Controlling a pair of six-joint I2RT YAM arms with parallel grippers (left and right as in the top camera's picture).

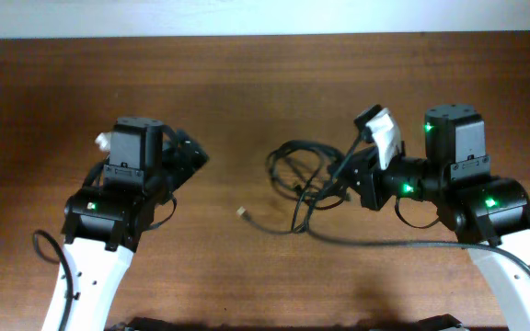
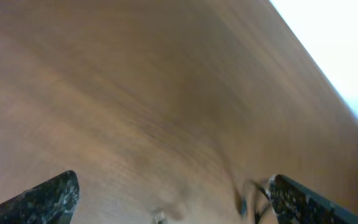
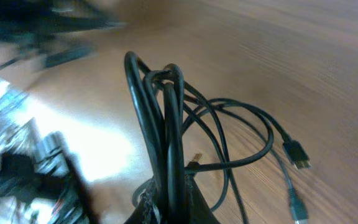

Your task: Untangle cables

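Brown wooden table (image 1: 247, 83), pale strip (image 1: 247, 14) beyond

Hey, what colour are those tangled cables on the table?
Black. The cables show best in the right wrist view.

My cables (image 3: 166, 143) are black. The table (image 1: 247, 83) is brown with thin darker stripes. My left fingers (image 2: 45, 198) are black with tiny grey specks. My arms (image 1: 86, 276) are white and black, with small green lights (image 1: 491, 203).

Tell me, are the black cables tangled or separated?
Tangled: the cables loop over one another in one bunch, pinched by the right gripper.
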